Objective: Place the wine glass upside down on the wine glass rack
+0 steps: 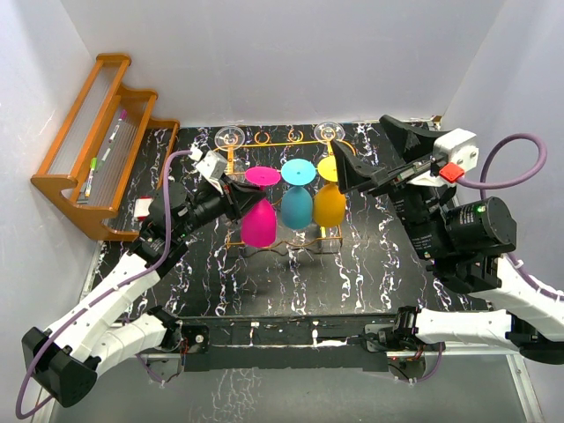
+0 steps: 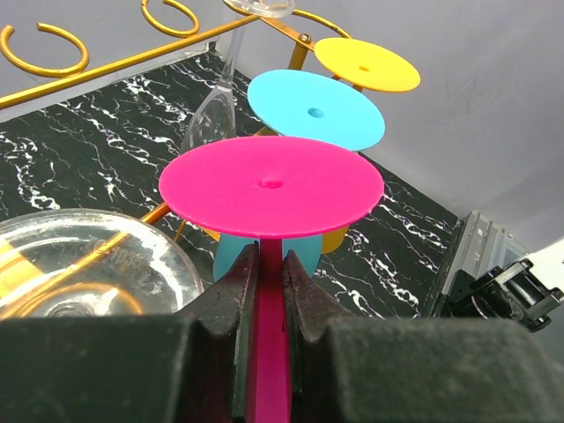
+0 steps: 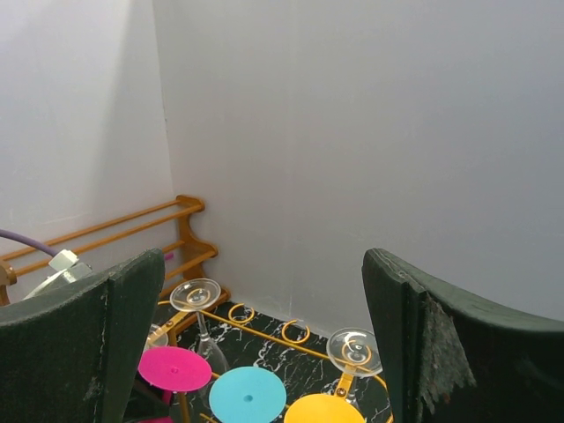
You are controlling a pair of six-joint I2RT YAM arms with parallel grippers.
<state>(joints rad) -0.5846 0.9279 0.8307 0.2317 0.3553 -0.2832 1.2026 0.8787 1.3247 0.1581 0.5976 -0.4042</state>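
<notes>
The pink wine glass [image 1: 259, 210] hangs upside down at the left front of the orange wire rack [image 1: 280, 141], its round base [image 2: 270, 184] up. My left gripper [image 2: 270, 291] is shut on its pink stem just under the base. A blue glass [image 1: 297, 198] and a yellow glass [image 1: 329, 199] hang upside down beside it. Two clear glasses [image 1: 230, 137] [image 1: 328, 132] hang at the back corners. My right gripper [image 1: 357, 173] is open and empty, raised beside the yellow glass; its fingers [image 3: 436, 352] frame the rack from above.
A stepped orange-brown wooden shelf [image 1: 97, 141] with pens stands at the back left. White walls close the back and sides. The black marbled mat [image 1: 291, 273] covers the table. A clear glass base [image 2: 88, 264] sits close left of my left fingers.
</notes>
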